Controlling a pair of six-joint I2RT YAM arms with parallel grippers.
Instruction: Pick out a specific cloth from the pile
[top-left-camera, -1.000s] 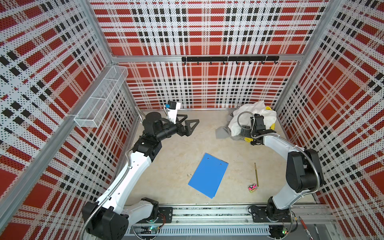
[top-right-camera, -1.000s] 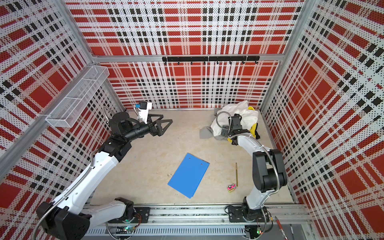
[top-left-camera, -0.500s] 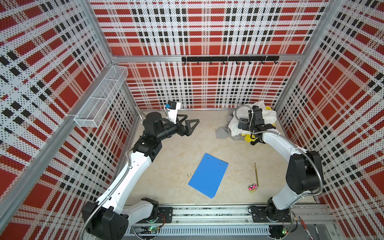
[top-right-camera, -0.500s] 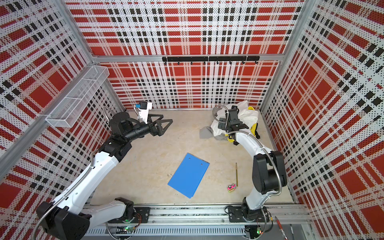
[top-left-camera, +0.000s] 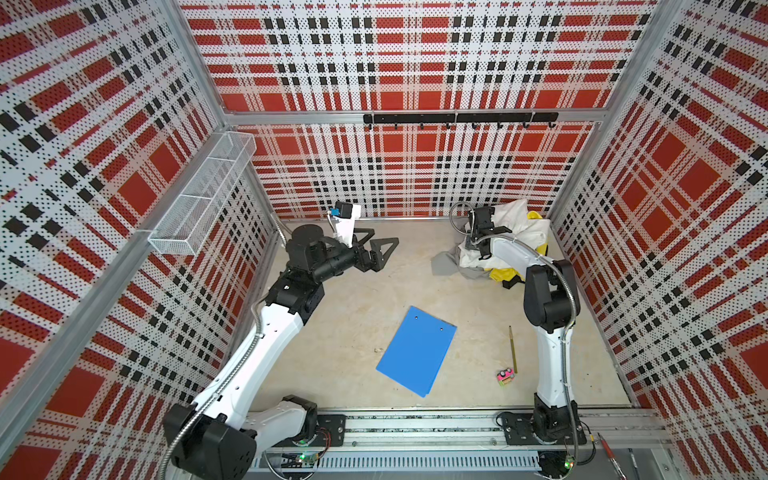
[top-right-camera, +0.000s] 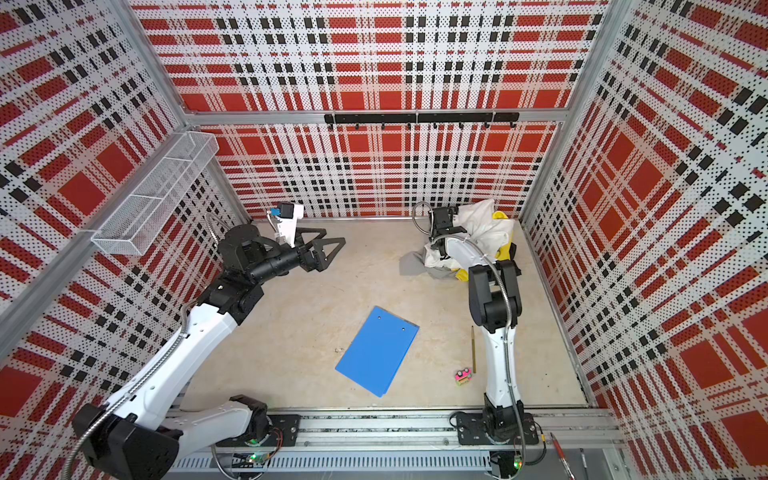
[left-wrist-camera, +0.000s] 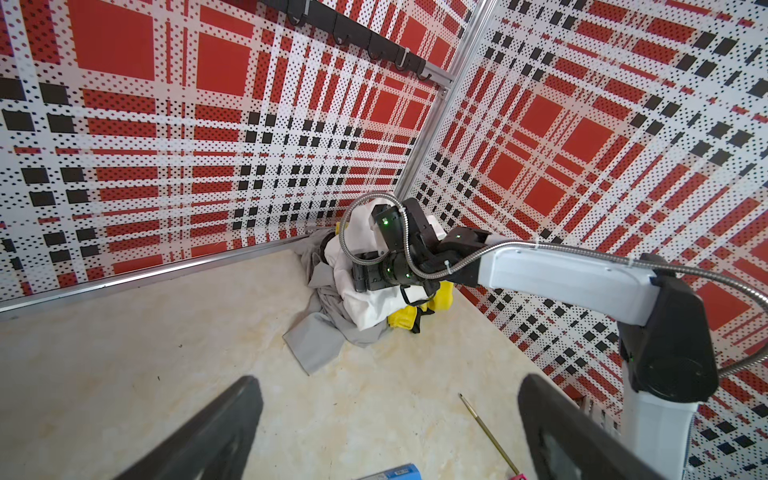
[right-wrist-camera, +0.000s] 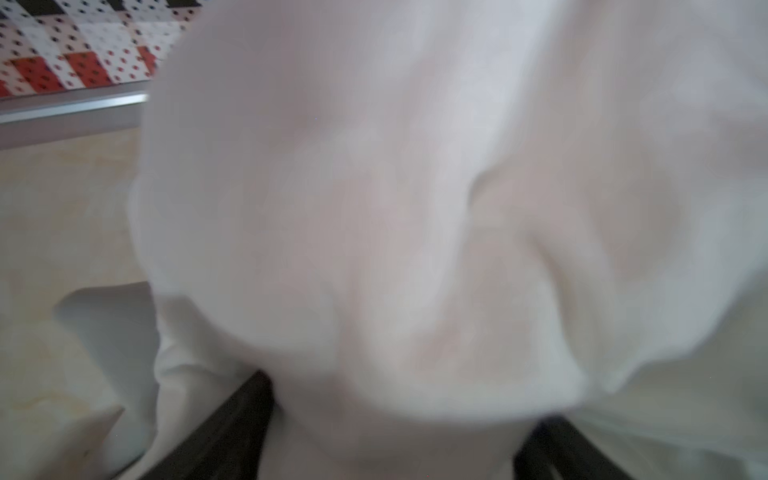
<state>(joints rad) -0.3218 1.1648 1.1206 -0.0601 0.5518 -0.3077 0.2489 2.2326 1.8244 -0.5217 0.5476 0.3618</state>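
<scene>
Cloth (top-left-camera: 444, 262) unmoved; right end effector (right-wrist-camera: 395, 440) deeper.

Bright, even light around me, shadows faint. My right wrist view is blurred, filled by soft white crumpled fabric (right-wrist-camera: 374, 208).

I am two matching arms of glossy white shells and matte black joint housings. My left arm (top-left-camera: 272, 336) shows small dark screw holes along its white shell and ends in the black left gripper (top-left-camera: 383, 241), whose fingers are hollow triangular frames. A black camera block on a white bracket, with a small blue part at its side, rides its wrist. Along my right arm (top-left-camera: 548, 357) runs a ribbed silver cable conduit (left-wrist-camera: 582, 251); tiny green lights (left-wrist-camera: 385, 222) glow on its black wrist. Black base blocks (top-left-camera: 540, 428) carry me.
</scene>
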